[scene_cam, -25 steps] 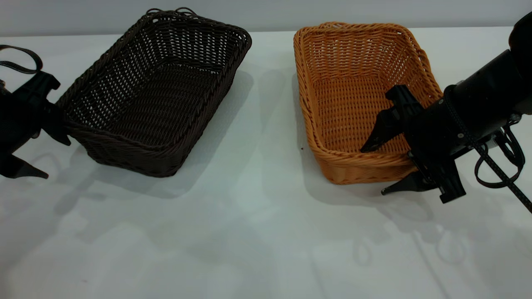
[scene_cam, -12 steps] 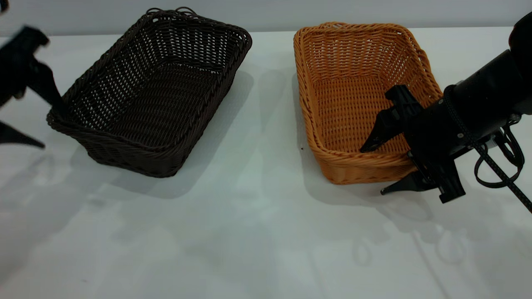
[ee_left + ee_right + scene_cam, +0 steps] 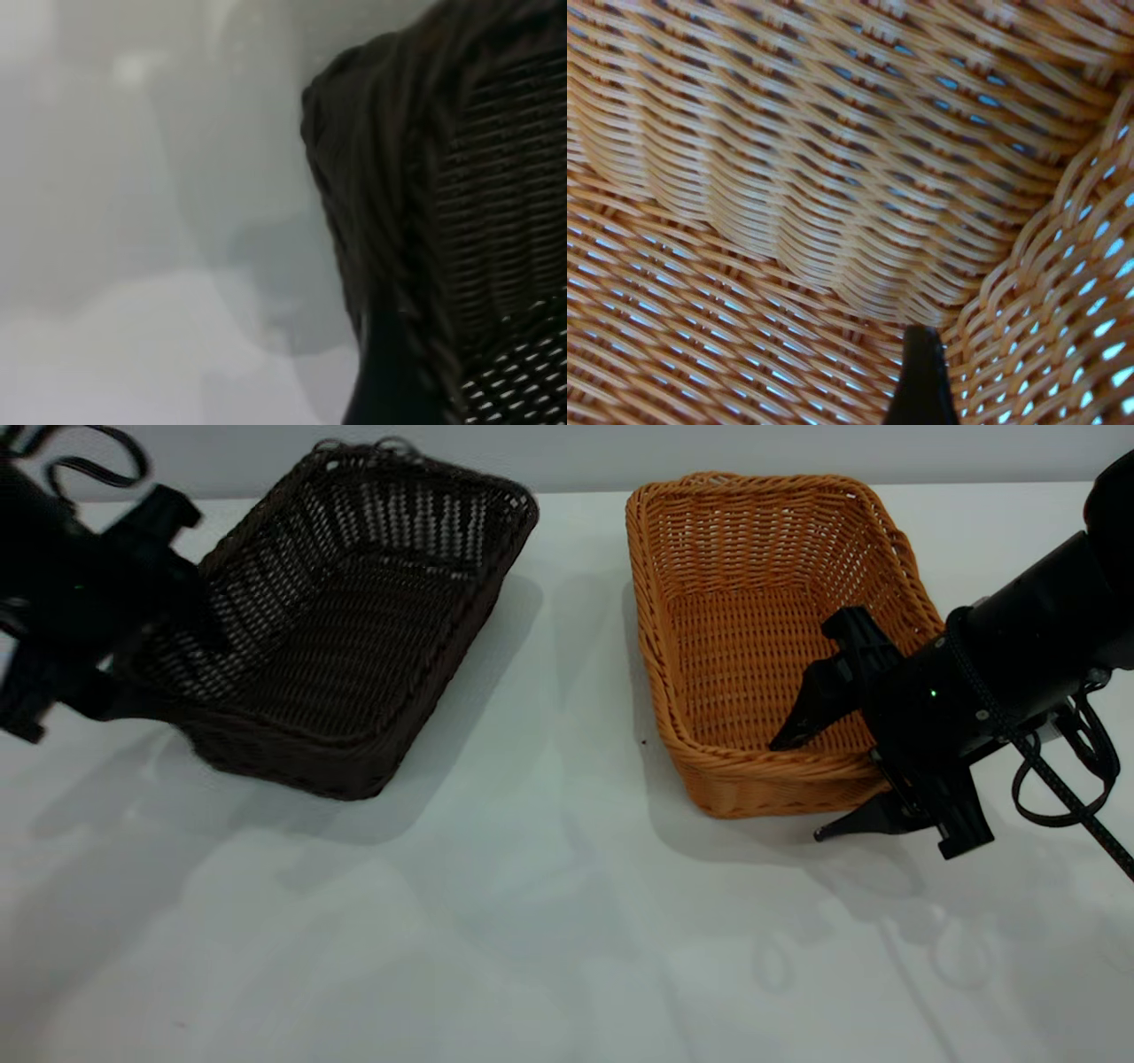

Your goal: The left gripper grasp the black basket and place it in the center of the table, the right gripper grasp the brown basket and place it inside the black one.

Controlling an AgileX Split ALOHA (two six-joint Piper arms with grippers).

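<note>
While left tool [image 3: 133,646] straddles black basket [image 3: 354,602], right tool [image 3: 806,788] straddles brown basket [image 3: 753,558], apart.

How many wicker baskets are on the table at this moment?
2. The black basket sits at the left, its near-left corner between the left tool's open fingers. The brown basket sits at the right, with the open right tool straddling its near wall.

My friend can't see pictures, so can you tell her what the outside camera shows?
The left gripper is at the black basket's left rim, and that end rests on the white table. The right gripper is open, with one finger inside the brown basket and one outside its near right corner.
</note>
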